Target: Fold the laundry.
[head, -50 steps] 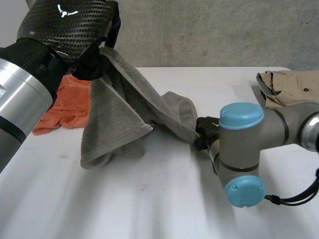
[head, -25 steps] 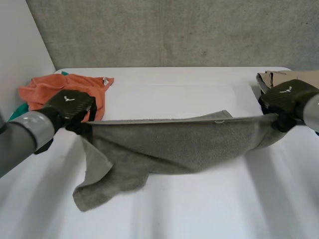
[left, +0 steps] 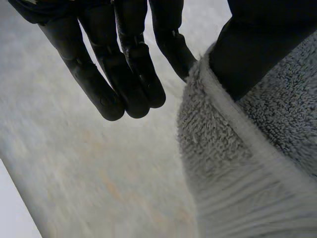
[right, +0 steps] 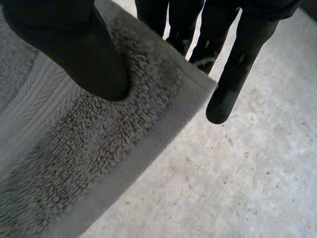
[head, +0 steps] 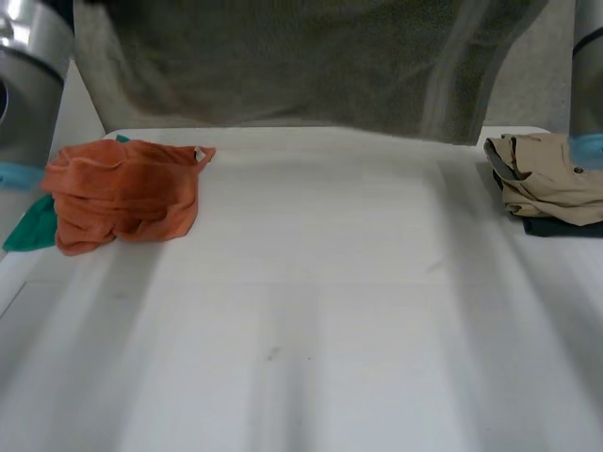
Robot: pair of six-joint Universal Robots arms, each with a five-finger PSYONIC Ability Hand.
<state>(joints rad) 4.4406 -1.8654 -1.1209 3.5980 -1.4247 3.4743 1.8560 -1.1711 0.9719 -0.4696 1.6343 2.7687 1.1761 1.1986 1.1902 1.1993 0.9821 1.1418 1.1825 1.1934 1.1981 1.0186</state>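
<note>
On the white table [head: 311,311] lie a crumpled orange cloth [head: 122,193], left, and a beige garment [head: 551,174], right

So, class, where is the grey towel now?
In the head view the grey towel hangs high above the table, between the orange cloth at left and the beige garment at right; the left hand and right hand each pinch a corner.

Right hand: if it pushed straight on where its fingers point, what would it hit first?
Probably the concrete wall; nothing else shows ahead of the right hand. The grey towel it pinches lies beside that line. Distance is unclear.
</note>
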